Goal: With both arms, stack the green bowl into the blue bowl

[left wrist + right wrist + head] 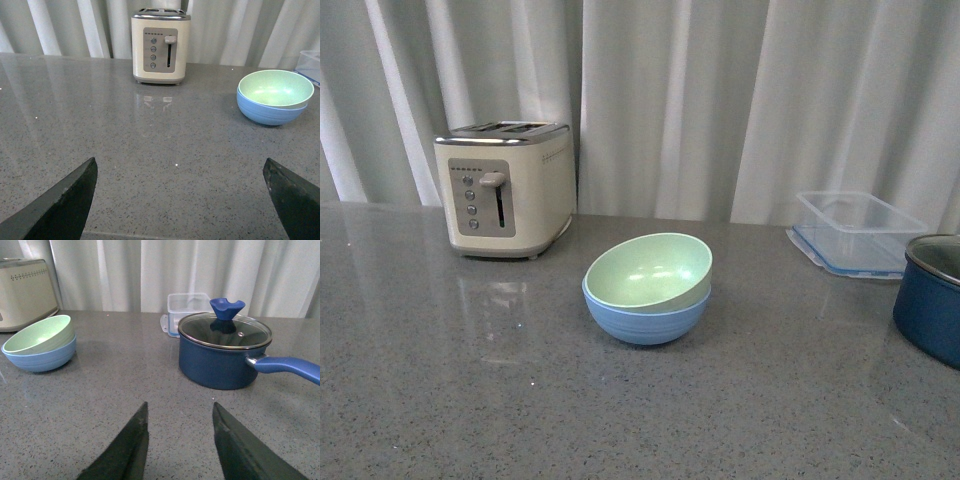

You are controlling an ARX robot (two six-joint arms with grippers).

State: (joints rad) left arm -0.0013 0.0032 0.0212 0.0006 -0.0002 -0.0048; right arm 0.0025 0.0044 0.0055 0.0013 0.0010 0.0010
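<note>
Seeing pale mint-green round matte bowl already nested, slightly tilted, in light sky-blue ridged bowl, mid grey speckled worktop. I judge both light, rigid, smooth-sided; best hold at rim. Left gripper jaws wide apart, empty, near edge. Right gripper jaws apart, narrower, empty. Cream toaster far left, clear plastic container far right, dark blue lidded pot right; none blocks bowls.

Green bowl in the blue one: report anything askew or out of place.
The green bowl sits tilted inside the blue bowl, its rim higher on the pot side, not nested level. Nothing is spilled or damaged.
</note>
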